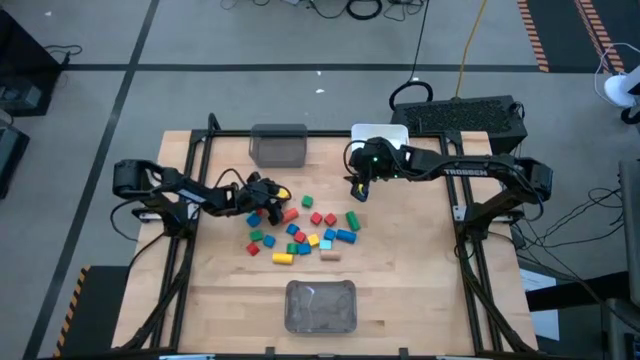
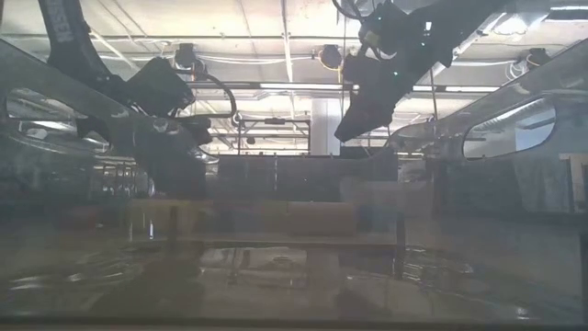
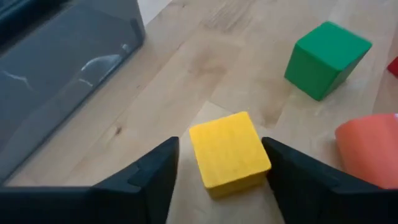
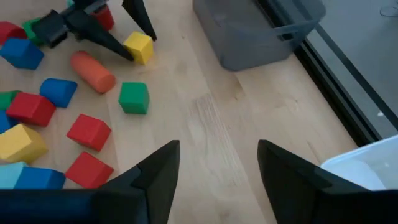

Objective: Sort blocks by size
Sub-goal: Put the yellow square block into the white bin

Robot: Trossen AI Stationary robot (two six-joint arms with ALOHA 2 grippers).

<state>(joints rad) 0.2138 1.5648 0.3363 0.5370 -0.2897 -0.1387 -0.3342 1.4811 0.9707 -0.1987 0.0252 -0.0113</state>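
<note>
Pale wooden table [image 1: 400,290] under both arms; blocks [image 1: 305,232] scattered at centre; left gripper [image 3: 219,163] at 9 o'clock of the pile, fingers spread on either side of 1 yellow cube [image 3: 229,155], grey bin [image 1: 278,146] near at 12; right gripper [image 4: 217,163] at 1 o'clock, raised, fingers spread, holding nothing.

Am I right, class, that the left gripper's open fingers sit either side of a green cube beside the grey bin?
Not quite: the cube between the left gripper's open fingers is a yellow cube, as the left wrist view shows. The green cube lies farther off, and the grey bin is beside them.
</note>
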